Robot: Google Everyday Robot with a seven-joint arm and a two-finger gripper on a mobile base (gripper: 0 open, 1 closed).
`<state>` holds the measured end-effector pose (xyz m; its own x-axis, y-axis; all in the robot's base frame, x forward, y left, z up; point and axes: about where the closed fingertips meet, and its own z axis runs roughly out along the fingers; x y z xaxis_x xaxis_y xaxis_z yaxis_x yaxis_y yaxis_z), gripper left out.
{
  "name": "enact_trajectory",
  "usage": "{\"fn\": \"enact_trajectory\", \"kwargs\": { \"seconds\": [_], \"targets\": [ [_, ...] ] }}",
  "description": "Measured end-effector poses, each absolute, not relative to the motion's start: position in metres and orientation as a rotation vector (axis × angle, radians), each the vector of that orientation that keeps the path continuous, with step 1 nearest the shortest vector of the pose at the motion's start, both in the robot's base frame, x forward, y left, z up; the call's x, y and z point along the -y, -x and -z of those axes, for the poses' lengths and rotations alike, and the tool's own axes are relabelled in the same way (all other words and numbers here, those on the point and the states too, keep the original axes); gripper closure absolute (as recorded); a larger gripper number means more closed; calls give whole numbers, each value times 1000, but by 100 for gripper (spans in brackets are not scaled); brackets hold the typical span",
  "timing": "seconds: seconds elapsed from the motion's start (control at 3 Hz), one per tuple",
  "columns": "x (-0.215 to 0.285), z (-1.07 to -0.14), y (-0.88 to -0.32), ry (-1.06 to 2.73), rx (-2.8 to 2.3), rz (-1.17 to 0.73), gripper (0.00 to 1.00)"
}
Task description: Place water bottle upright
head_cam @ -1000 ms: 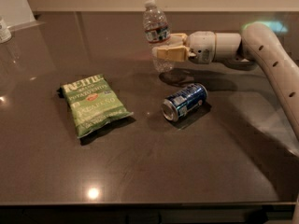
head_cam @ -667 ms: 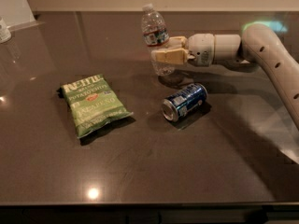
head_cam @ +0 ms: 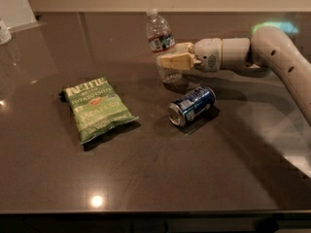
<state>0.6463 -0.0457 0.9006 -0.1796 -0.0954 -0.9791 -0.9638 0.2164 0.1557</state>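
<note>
The water bottle (head_cam: 159,39) is clear, with a white cap and a red-and-white label band. It stands nearly upright at the back middle of the dark table (head_cam: 204,178), its cap leaning slightly left. My gripper (head_cam: 171,61) reaches in from the right and is shut on the bottle's lower body, below the label. The bottle's base is at or just above the tabletop; I cannot tell whether it touches.
A blue soda can (head_cam: 191,106) lies on its side just in front of the gripper. A green chip bag (head_cam: 97,108) lies flat at the left. A small white-labelled bottle (head_cam: 4,31) stands at the far left edge. My arm (head_cam: 277,52) spans the right side.
The gripper has moved slightly down and left with the bottle, bringing its base closer to the table. The can and chip bag have not moved.
</note>
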Motion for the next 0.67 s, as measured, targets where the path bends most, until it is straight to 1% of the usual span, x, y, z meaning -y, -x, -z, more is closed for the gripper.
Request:
{"fn": "enact_trajectory", "kwargs": {
  "seconds": [0.67],
  "targets": [
    [38,-900,-647,1039,-1427,-1140,100]
  ]
}}
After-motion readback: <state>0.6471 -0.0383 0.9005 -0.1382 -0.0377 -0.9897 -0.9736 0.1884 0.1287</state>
